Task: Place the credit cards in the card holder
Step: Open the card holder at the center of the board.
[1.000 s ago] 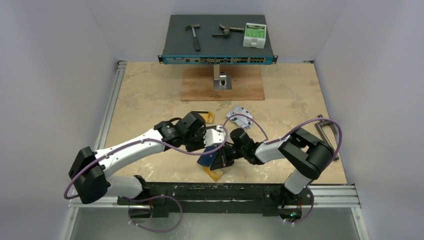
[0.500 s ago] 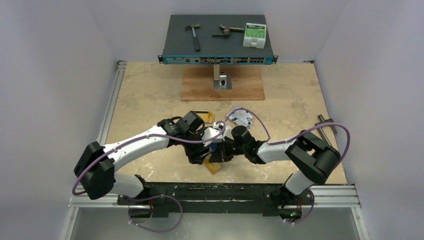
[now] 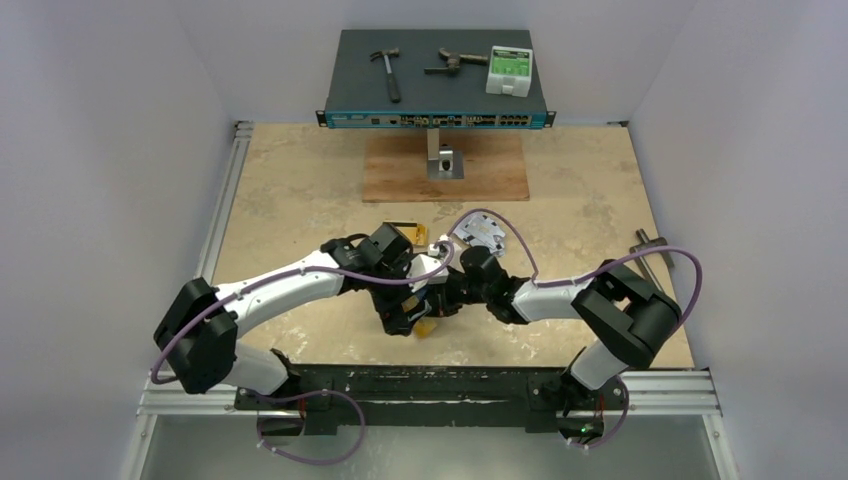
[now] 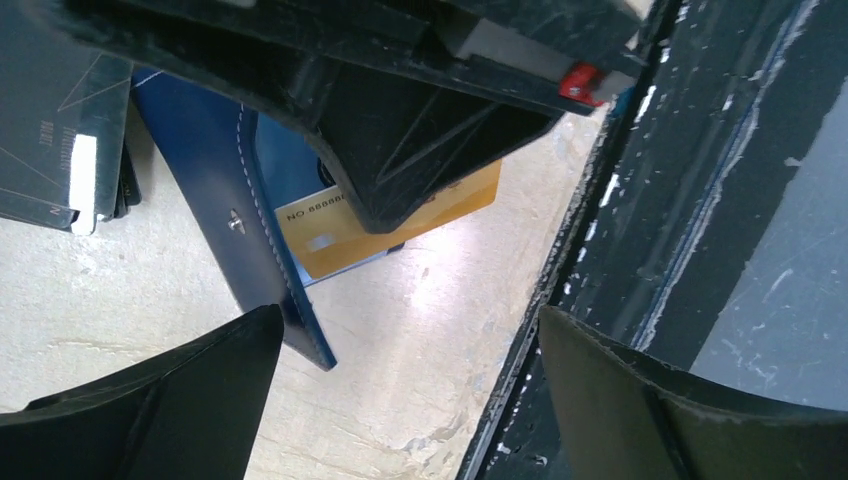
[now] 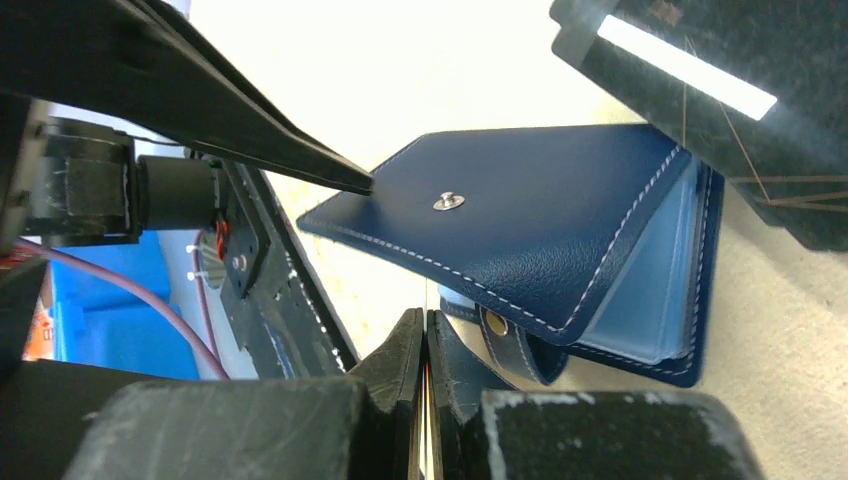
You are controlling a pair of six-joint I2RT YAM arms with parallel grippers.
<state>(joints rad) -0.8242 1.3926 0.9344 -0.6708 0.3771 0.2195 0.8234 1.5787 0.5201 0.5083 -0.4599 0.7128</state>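
Observation:
The navy card holder lies open on the table, its snap flap raised. My right gripper is shut on the edge of a gold credit card whose far end sits at the holder's mouth. The left gripper hangs open just beside the holder with nothing between its fingers, and one fingertip touches the flap's edge. In the top view both grippers meet near the front edge, left and right. Black cards lie beside the holder. Another gold card and silver cards lie behind the arms.
A network switch on a stand at the back carries a hammer and a green-white box. A wooden board lies under it. A metal tool rests at the right. The black front rail runs close to the left gripper.
My left gripper has gone from nearly shut to wide open, letting go of the card holder. The right gripper has shifted slightly back from the front edge, the left one slightly toward it.

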